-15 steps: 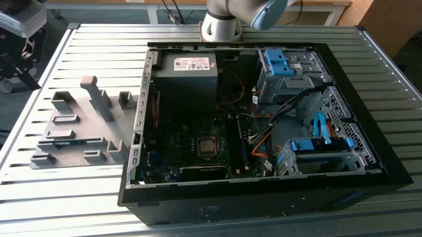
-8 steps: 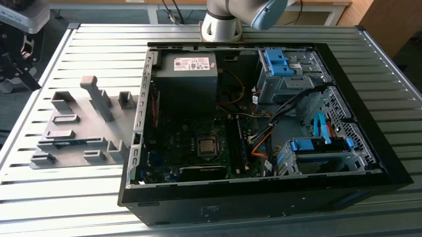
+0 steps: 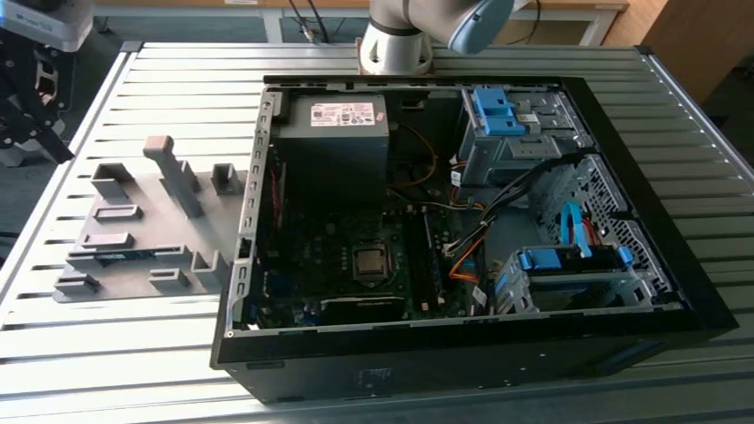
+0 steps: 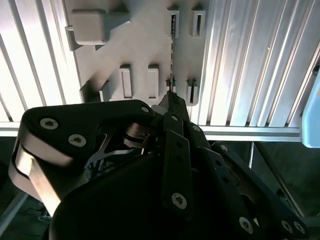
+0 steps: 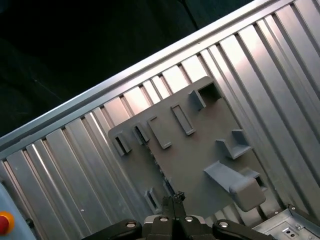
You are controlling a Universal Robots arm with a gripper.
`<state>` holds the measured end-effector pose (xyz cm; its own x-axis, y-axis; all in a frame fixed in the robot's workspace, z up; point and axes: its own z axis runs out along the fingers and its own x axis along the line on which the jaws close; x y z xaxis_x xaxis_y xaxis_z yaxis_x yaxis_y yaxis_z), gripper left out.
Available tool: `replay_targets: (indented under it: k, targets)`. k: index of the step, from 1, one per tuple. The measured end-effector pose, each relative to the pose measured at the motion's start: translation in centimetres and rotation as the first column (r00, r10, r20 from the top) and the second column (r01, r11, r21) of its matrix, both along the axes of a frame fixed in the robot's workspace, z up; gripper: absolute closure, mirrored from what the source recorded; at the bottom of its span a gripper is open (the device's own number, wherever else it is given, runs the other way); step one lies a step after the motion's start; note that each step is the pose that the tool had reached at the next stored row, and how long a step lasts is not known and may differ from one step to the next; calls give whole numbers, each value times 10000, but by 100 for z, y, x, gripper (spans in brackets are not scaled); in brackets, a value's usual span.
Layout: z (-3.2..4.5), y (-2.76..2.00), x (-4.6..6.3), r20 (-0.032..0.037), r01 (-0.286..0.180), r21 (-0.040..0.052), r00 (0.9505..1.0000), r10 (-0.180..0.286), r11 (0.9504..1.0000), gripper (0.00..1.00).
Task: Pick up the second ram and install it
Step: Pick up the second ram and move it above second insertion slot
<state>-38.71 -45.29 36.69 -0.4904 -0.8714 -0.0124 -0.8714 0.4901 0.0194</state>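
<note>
The ribbed silver aluminium worktop (image 3: 118, 353) carries everything. On it lies a large open black metal computer case (image 3: 412, 375), its side off. Inside are a dark green motherboard (image 3: 318, 256), a grey boxy power supply (image 3: 334, 132) toward ten to eleven o'clock, and metal drive cages with bright blue plastic latches (image 3: 495, 110) at one and four o'clock. At twelve o'clock from the case, the light grey base of the robot arm (image 3: 395, 44) stands on the worktop's far edge.

At nine o'clock from the case, on the exterior view's left, sits a flat grey plastic holder plate (image 3: 165, 230) with raised blocks and slots.

The black linked end effector (image 4: 170, 97) hangs above this plate in both wrist views. Its fingers taper to one narrow tip and look drawn together, with nothing visibly between them.

The second ram (image 3: 124, 256), a thin blue-green circuit-board stick, stands on edge in the holder's slots, toward seven o'clock on the plate in the exterior view. In the second wrist view it is a fine dark line (image 4: 172, 55) running between two pairs of slot blocks, with the end effector's tip over one end of it. Whether tip and stick touch, I cannot tell.
</note>
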Motion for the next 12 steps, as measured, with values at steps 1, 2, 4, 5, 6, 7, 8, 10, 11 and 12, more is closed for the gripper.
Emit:
replay_targets:
  k: [1, 2, 4, 5, 6, 7, 8, 10, 11, 12]
  targets:
    - [-2, 0, -1, 0, -143, 0, 9999, 143, 9999, 89]
    - [-2, 0, -2, 0, -284, 0, 9996, 284, 9996, 89]
    - [-7, 0, -9, 2, -499, 2, 9988, 499, 9988, 89]
    - [-8, 1, -16, 1, -567, 0, 9984, 567, 9984, 89]
    - [-11, 1, -31, 1, -608, 1, 9982, 608, 9982, 89]
    - [-13, 1, -54, 0, -624, 0, 9981, 624, 9981, 89]
    - [-16, 2, -76, -1, -629, 0, 9980, 629, 9980, 89]
    - [-24, 4, -102, 1, -688, 1, 9976, 688, 9976, 89]
    - [-28, 4, -101, 2, -811, 2, 9967, 811, 9967, 89]
    - [-29, 4, -101, -1, -989, 0, 9951, 989, 9951, 89]
